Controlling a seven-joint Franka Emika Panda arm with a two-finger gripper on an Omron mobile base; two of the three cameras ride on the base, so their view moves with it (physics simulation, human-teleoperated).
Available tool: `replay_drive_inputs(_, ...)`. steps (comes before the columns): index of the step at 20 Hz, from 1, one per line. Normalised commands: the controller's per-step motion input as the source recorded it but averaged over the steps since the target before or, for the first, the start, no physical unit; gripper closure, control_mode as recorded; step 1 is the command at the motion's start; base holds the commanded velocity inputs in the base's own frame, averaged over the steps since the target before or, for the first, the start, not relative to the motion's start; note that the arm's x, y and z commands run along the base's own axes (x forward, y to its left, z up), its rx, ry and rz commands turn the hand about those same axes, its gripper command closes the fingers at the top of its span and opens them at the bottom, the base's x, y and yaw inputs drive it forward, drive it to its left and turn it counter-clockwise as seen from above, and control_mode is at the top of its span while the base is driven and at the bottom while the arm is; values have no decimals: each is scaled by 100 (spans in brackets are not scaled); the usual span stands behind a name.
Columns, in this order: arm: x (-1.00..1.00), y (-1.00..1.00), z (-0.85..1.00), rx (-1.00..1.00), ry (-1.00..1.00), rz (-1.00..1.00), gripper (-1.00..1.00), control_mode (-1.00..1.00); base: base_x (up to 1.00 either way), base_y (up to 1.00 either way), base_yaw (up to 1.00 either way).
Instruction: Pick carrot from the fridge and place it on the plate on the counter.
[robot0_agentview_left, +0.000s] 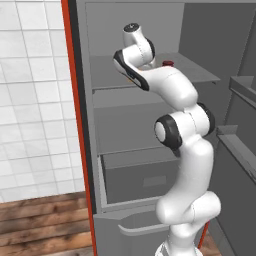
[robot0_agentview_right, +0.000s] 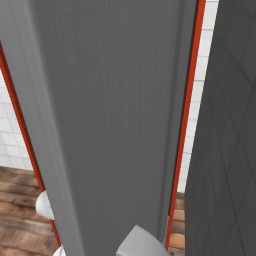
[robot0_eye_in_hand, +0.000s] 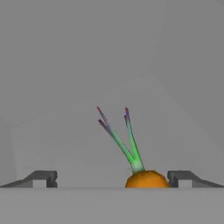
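Grey fridge (robot0_agentview_left: 140, 125) shelf under carrot (robot0_eye_in_hand: 147, 178), between tips of wide-spread, empty claw (robot0_eye_in_hand: 112, 178).

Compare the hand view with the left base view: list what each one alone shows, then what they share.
Hand view alone: the carrot, its green stem pointing up, low between the open fingers, nearer the right one; no contact visible. Left base view alone: the arm bent into the fridge, the red can on the upper shelf, the drawer, the tiled wall. Both share the grey fridge interior.
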Motion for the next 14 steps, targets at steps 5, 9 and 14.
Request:
replay_drive_inputs(5,2,-1,-17,0,11,0,-100,-100,0,0,0)
replay_drive_inputs(9,0,-10,-14,5,5,0,-100,-100,0,0,0)
replay_drive_inputs(14,0,0,-15,5,0,2,-100,-100,0,0,0)
